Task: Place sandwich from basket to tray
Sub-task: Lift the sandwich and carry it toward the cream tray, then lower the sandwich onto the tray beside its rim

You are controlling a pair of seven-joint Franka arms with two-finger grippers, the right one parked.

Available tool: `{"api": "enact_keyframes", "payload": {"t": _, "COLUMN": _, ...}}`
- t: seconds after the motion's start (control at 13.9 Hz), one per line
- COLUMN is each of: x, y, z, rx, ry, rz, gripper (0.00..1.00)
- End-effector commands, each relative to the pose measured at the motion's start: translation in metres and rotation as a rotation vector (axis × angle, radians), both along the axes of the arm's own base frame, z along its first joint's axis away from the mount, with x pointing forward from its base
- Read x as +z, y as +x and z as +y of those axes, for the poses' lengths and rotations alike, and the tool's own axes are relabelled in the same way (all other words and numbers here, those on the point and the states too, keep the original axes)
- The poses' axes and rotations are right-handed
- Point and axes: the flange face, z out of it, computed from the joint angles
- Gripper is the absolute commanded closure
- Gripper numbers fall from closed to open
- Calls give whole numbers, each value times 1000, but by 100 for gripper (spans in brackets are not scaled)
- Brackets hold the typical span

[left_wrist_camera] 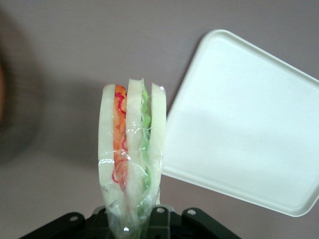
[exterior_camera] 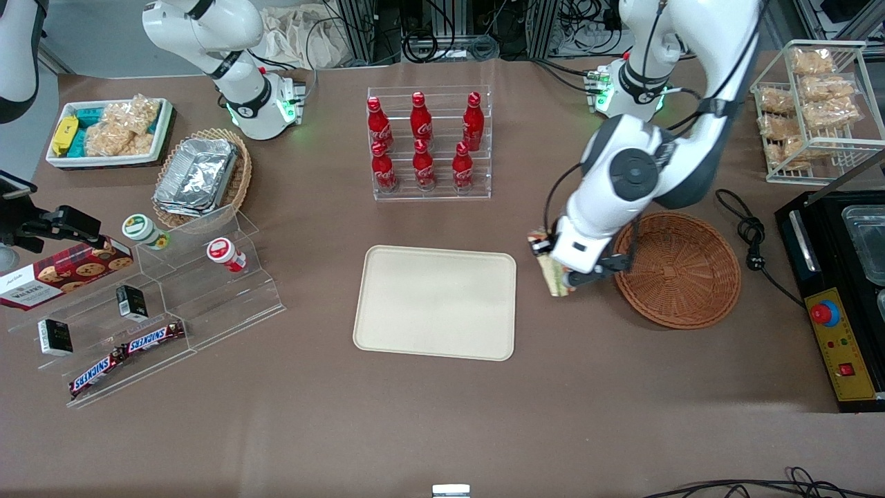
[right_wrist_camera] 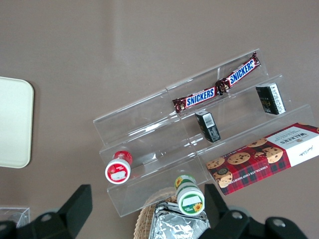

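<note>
I have the gripper (exterior_camera: 561,275) closed on the sandwich (exterior_camera: 555,277), holding it in the air above the bare table between the basket (exterior_camera: 681,270) and the tray (exterior_camera: 435,302); from the wrist, the sandwich (left_wrist_camera: 130,159) hangs just beside the tray's (left_wrist_camera: 249,124) corner.

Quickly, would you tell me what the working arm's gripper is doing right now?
Gripper: shut on the sandwich, carrying it above the table between the basket and the tray.
</note>
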Motion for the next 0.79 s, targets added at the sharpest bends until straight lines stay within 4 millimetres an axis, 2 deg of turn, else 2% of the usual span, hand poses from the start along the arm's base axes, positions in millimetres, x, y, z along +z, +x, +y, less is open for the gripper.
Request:
{"api": "enact_keyframes", "payload": {"t": 0.0, "x": -25, "y": 7, "z": -30, "rx": -153, "ry": -29, "rz": -59, "gripper": 100}}
{"api": "enact_keyframes", "payload": {"t": 0.14, "x": -48, "y": 14, "z": -34, "rx": -264, "ry": -50, "rz": -102, "gripper": 100}}
{"api": "enact_keyframes", "payload": {"t": 0.36, "x": -79, "y": 20, "z": -58, "rx": -316, "ry": -64, "rz": -113, "gripper": 100}}
{"api": "enact_keyframes", "payload": {"t": 0.51, "x": -98, "y": 25, "z": -61, "rx": -339, "ry": -46, "rz": -116, "gripper": 100}}
{"api": "enact_keyframes", "payload": {"t": 0.65, "x": -110, "y": 21, "z": -71, "rx": -351, "ry": -56, "rz": -131, "gripper": 87}}
{"api": "enact_keyframes", "payload": {"t": 0.72, "x": -112, "y": 19, "z": -72, "rx": -352, "ry": -58, "rz": -131, "gripper": 66}}
